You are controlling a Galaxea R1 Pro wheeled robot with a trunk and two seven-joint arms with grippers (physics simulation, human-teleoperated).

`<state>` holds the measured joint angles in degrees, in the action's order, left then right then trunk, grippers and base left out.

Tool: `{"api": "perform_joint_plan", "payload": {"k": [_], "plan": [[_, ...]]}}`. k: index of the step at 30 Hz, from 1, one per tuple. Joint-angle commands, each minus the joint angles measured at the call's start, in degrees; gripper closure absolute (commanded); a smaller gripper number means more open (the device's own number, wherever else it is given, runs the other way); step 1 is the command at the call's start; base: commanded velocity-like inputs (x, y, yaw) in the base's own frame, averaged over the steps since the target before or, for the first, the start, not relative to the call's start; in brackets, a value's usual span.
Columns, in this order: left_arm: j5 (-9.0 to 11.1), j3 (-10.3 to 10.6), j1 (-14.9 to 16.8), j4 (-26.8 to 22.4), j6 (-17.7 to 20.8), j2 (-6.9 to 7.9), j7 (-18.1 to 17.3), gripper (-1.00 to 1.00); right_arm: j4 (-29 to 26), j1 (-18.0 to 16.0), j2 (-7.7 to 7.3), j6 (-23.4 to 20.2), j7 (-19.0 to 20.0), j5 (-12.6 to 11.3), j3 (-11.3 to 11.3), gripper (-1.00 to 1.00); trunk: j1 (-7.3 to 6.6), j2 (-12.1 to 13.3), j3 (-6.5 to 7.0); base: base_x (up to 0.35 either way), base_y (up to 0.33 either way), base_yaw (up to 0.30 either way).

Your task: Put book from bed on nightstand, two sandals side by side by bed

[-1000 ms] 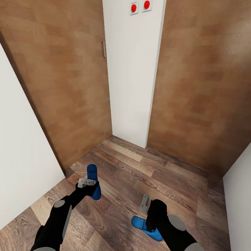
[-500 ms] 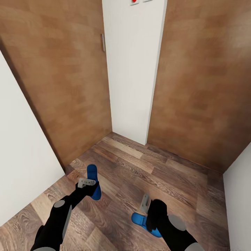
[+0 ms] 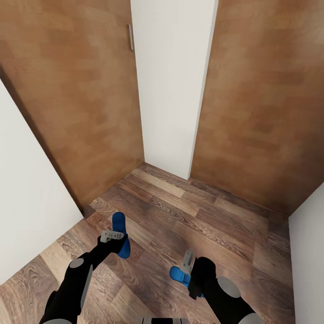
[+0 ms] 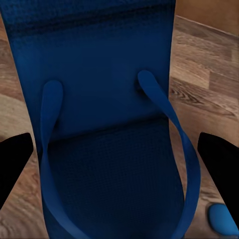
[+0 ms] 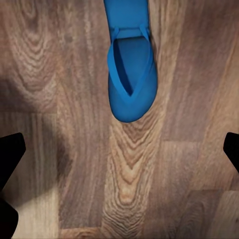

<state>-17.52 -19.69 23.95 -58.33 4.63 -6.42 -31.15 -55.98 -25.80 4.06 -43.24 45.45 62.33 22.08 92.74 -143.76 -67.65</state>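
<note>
Of two blue sandals, only the right one lies on the plank floor (image 3: 216,225). The left sandal (image 3: 119,234) is held in the left gripper (image 3: 112,235), between its fingers. The right sandal (image 3: 180,275) lies partly behind the right arm (image 3: 211,288); the right gripper (image 3: 187,262), fingers spread, hangs above bare planks beside it. Wood doors (image 3: 76,99) flank a white wall (image 3: 173,81) ahead.

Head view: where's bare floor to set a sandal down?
Open planks run between the two sandals, and from them forward to the white wall pier and wooden doors. Crowded: left sandal held in the left gripper, right sandal beside the right gripper.
</note>
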Motion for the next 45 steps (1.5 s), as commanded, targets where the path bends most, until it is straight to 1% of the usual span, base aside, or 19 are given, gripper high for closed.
{"api": "perform_joint_plan", "payload": {"k": [1, 6, 8, 11, 16, 24, 31, 34, 37, 42, 43, 44, 45], "plan": [[-0.1, -0.3, 0.0, -0.1, 0.4, -0.08, -0.5, 1.00, -0.1, 0.0, -0.02, -0.1, 0.6, 0.6, 0.1, -1.00, 0.01, 0.0, -0.28, 0.000, 0.000, 0.000], [-0.1, -0.3, 0.0, -0.1, 0.4, -0.08, -0.5, 1.00, -1.2, 0.0, -0.21, -0.1, 0.6, 0.5, -0.1, -1.00, 0.14, -0.1, -1.39, 0.000, 0.000, 0.000], [-0.1, -0.3, 0.0, -0.1, 0.4, -0.08, -0.5, 1.00, -2.7, 0.0, -0.29, -0.1, 0.6, 0.5, -0.2, -1.00, 0.14, -0.1, -1.39, 0.000, 0.000, 0.000], [-0.1, -0.3, 0.0, -0.1, 0.4, -0.08, -0.5, 1.00, -3.5, 0.0, -0.34, -0.1, 0.6, 0.5, -0.3, -1.00, 0.14, -0.1, -1.39, 0.000, 0.000, 0.000], [-0.1, -0.3, 0.0, -0.1, 0.4, -0.08, -0.5, 1.00, -3.8, 0.0, -0.33, -0.1, 0.6, 0.4, -0.4, -1.00, 0.27, -0.2, -2.49, 0.000, 0.000, 0.000], [-0.1, -0.3, 0.0, -0.1, 0.4, -0.08, -0.5, 1.00, -3.8, 0.0, -0.41, 0.0, 0.5, 0.4, -0.6, -1.00, 0.27, -0.2, -2.49, 0.000, 0.000, 0.000], [-0.1, -0.3, 0.0, -0.1, 0.4, -0.08, -0.5, 1.00, -4.1, 0.0, -0.53, 0.0, 0.5, 0.4, -0.7, -1.00, 0.45, -0.3, -4.05, 0.000, 0.000, 0.000], [-0.1, -0.3, 0.0, -0.1, 0.4, -0.08, -0.5, 1.00, -5.1, 0.0, -0.54, 0.0, 0.5, 0.4, -0.7, -1.00, 0.53, -0.3, -4.71, 0.000, 0.000, 0.000], [-0.1, -0.3, 0.0, -0.1, 0.4, -0.08, -0.5, 1.00, -7.5, 0.0, -1.42, 0.2, 0.6, 0.2, -1.8, -1.00, 0.53, -0.3, -4.71, 0.000, 0.000, 0.000], [-0.1, -0.3, 0.0, -0.1, 0.4, -0.08, -0.5, 1.00, -8.9, 0.0, -2.38, 0.5, 1.0, -1.5, -3.1, -1.00, 0.53, -0.3, -4.71, 0.000, 0.000, 0.000], [-0.1, -0.3, 0.0, -0.1, 0.4, -0.08, -0.5, 1.00, -9.0, 0.0, -3.19, 0.7, 1.0, -1.7, -3.3, -1.00, 0.53, -0.3, -4.71, 0.000, 0.000, 0.000], [-0.1, -0.3, 0.0, -0.1, 0.4, -0.08, -0.5, 1.00, -9.1, 0.0, -5.07, 0.9, 1.0, -2.1, -4.0, -1.00, 0.53, -0.3, -4.71, 0.000, 0.000, 0.000], [-0.1, -0.3, 0.0, -0.1, 0.4, -0.08, -0.5, 1.00, -9.0, 0.0, -6.87, 1.1, 1.1, -3.7, -4.9, -1.00, 0.53, -0.3, -4.71, 0.000, 0.000, 0.000]]}}
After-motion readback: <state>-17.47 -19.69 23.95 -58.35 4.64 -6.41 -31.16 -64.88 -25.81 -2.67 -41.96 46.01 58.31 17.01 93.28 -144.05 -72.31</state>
